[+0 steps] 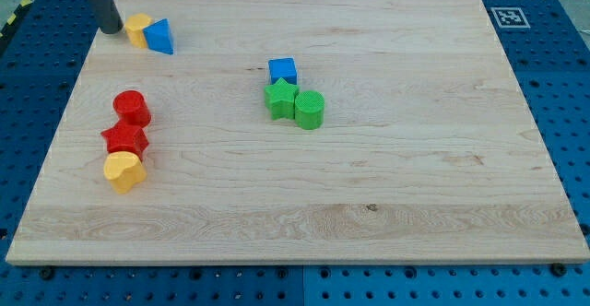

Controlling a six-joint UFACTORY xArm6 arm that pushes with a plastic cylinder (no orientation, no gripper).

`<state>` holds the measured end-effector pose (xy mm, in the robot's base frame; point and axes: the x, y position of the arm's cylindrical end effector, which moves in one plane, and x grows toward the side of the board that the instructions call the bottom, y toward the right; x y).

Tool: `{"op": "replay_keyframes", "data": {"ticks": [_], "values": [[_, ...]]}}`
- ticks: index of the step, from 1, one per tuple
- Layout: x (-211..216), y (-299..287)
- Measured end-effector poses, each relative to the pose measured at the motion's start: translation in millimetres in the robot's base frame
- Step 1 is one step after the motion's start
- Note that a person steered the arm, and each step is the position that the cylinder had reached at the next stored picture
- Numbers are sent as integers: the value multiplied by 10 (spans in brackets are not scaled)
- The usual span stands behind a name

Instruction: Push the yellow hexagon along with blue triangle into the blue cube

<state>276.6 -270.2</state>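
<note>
The yellow hexagon (137, 29) lies near the board's top left corner, touching the blue triangle (159, 37) on its right. My tip (111, 28) stands just left of the yellow hexagon, close to it or touching it. The blue cube (283, 69) sits near the board's middle, well to the right of and a little below the pair.
A green star (280, 98) and a green cylinder (309, 110) sit right below the blue cube. At the left, a red cylinder (132, 107), a red star (125, 139) and a yellow heart (123, 170) form a column. The wooden board (387, 205) has an edge close to my tip.
</note>
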Motion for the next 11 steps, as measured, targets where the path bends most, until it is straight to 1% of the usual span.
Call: {"op": "replay_keyframes", "data": {"ticks": [2,5,6,7,8,9,10,11], "values": [[47,457],[264,555],[366,709],[512,923],[602,1300],[604,1823],[604,2007],[240,1987]]}}
